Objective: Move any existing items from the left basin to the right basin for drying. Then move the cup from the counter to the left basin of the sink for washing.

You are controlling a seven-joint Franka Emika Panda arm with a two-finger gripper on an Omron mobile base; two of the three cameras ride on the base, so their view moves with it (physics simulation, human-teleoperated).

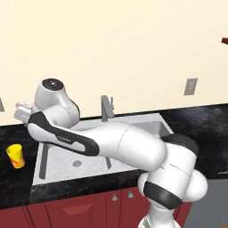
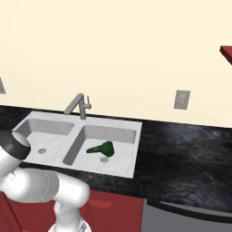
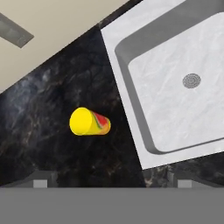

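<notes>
Nearest the hand camera, the two grey fingers [image 3: 109, 181] are spread wide and released, with nothing between them. Just beyond them, the small bright yellow tumbler with a red-orange mark [image 3: 89, 121] is seen on the black speckled stone tabletop [image 3: 52, 131], left of the white double sink [image 2: 79, 140] and apart from its rim. Past the tumbler, the left basin [image 3: 175, 96] lies bare. Farthest from it, the dark green scoop-like utensil [image 2: 101, 148] is seen in the right basin [image 2: 124, 136]. The tumbler is judged best taken centred between the fingers, below its wider rim, so slipping is avoided.
</notes>
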